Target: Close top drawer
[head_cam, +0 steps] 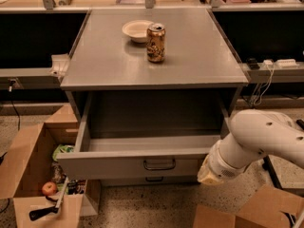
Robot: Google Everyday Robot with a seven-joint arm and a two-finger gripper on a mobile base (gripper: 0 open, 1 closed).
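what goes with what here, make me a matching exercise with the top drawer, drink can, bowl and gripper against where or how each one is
1 top drawer
2 drink can
3 bowl
4 gripper

a cream, on the cabinet top
b pulled out, open
c low, by the drawer front's right end
d upright, gold and brown

Pairs: 1-b, 2-d, 3-a, 4-c

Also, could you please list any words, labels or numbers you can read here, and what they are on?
None can be read.
Can on the cabinet top: printed label, too blurred to read.
Top drawer, open, and the gripper by its right front corner: no markings visible.
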